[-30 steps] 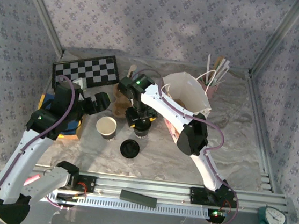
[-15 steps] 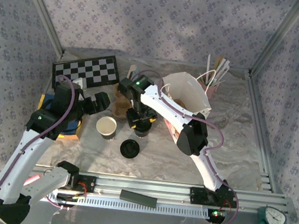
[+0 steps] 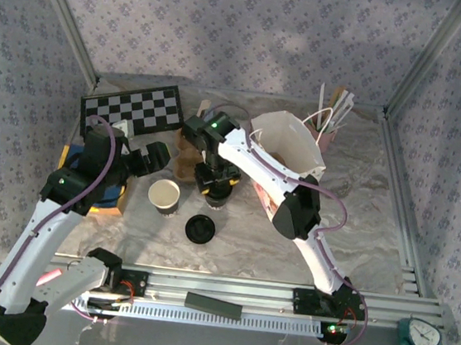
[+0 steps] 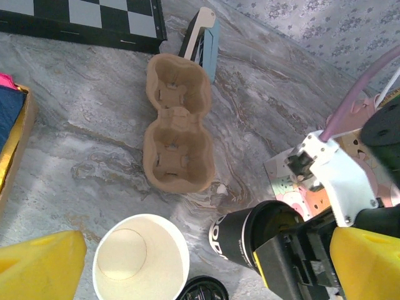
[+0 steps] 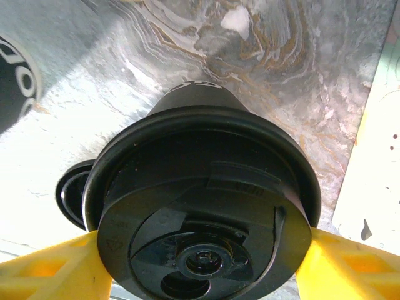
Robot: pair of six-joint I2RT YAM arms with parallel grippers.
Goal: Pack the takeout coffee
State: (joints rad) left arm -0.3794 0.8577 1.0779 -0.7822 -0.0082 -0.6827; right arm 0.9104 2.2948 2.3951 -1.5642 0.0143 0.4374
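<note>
The coffee (image 5: 206, 206) stands upright on the marbled worktop (image 3: 358, 220) near the middle of the top view, its black lid on. It is just right of the open cup (image 3: 164, 195) and just above the loose lid (image 3: 199, 228), which lies flat toward the lower centre. The right hand (image 3: 214, 189) is directly over the coffee, pointing down. In the right wrist view its yellow fingers (image 5: 44, 272) come in from the lower left and lower right corners and meet the lid's rim on either side with no gap to be seen. The hand is partly closed and clasps the coffee, whose base rests on the worktop. The left hand (image 3: 155, 157) hovers left of centre in the top view, just above and left of the open cup. It is spread fully wide and holds nothing. In the left wrist view, the open cup shows its white inside at the bottom of the frame, with the coffee's dark side just to its right and apart from it. The brown two-cup carrier (image 4: 178, 140) lies empty in the middle of that view, above both cups. A chessboard (image 3: 132, 108) lies at the upper left of the top view. A white bag (image 3: 287, 150) stands open right of the coffee.
</note>
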